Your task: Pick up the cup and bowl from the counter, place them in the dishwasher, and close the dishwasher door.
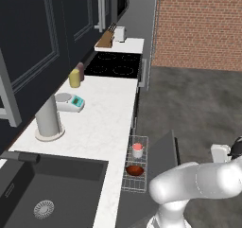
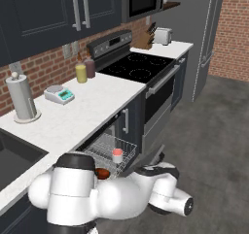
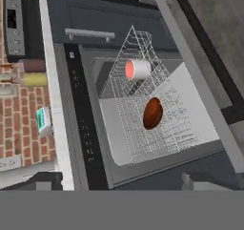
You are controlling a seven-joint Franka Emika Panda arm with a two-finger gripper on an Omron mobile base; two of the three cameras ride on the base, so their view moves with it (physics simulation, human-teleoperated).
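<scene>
The small white cylindrical cup with a red-pink inside (image 1: 137, 149) is seen upright in the pale wire pull-out rack (image 1: 143, 185) of the open dishwasher, with the shallow reddish-brown bowl (image 1: 134, 170) just beside it. The dark grey dishwasher door (image 1: 163, 149) is lowered. Above, on the long white marbled worktop (image 1: 106, 123), a tall grey cylinder (image 1: 48, 118), a scale (image 1: 70, 101) and a yellow canister (image 1: 74, 78) are found. Whether the end effector is open or closed cannot be told.
</scene>
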